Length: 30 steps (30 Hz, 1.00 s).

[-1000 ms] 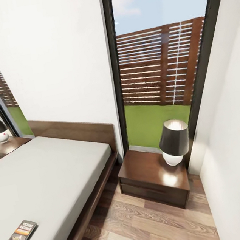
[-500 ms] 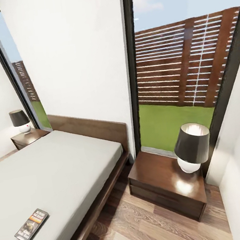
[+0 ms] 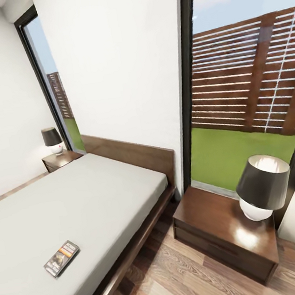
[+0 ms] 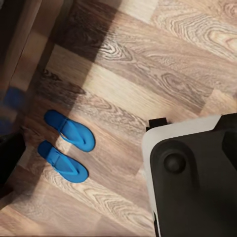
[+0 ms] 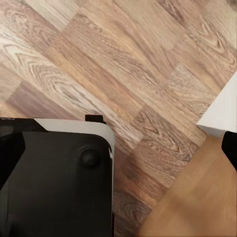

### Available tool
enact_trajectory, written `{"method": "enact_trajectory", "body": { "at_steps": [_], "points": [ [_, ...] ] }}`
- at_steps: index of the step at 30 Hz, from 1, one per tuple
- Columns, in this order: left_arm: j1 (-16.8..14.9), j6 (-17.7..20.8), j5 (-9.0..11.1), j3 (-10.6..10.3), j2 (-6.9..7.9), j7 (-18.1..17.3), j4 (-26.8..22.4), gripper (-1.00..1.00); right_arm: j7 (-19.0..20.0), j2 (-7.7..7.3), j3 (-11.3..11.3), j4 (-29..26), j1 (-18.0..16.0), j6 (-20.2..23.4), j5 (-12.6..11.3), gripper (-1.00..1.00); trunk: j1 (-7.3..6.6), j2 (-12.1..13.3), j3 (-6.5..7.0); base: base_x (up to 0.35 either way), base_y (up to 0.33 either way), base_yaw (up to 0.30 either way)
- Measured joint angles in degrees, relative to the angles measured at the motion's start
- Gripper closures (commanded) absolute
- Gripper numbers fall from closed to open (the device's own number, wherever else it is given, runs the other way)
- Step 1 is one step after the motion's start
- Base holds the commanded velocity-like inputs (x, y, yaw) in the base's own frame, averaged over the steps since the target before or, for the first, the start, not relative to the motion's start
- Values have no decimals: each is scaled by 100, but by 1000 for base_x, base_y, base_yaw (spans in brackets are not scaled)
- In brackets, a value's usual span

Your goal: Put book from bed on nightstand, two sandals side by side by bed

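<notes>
Two blue sandals (image 4: 66,145) are lying side by side on the wood-plank floor (image 4: 148,64) below the left wrist; neither gripper's opening can be judged. Farther out, the book (image 3: 61,258) is resting on the bed (image 3: 72,209), with a nightstand (image 3: 225,235) well away from it, near the headboard.

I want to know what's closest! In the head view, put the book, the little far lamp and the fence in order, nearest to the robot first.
1. Book, on the bed, left.
2. Far lamp, on the nightstand across the bed.
3. Fence, outside beyond the grass.
</notes>
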Motion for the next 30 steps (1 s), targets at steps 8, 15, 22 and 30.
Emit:
{"method": "enact_trajectory", "body": {
  "at_steps": [8,15,22,30],
  "points": [
    [1,0,0,0,-8,0,0,-100,0,0,1,1,0,0,0,-100,0,0,0,1,-4,290],
    [1,1,-5,-2,-60,2,2,-100,-1,0,1,3,0,-1,0,-100,0,0,0,0,-121,291],
    [1,1,-13,0,-124,26,5,-100,-2,0,2,3,0,-1,0,-100,0,0,0,9,-249,291],
    [3,1,-13,0,-138,32,7,-100,-2,0,2,6,0,-1,0,-100,-2,-1,0,126,-220,291]
  ]
}}
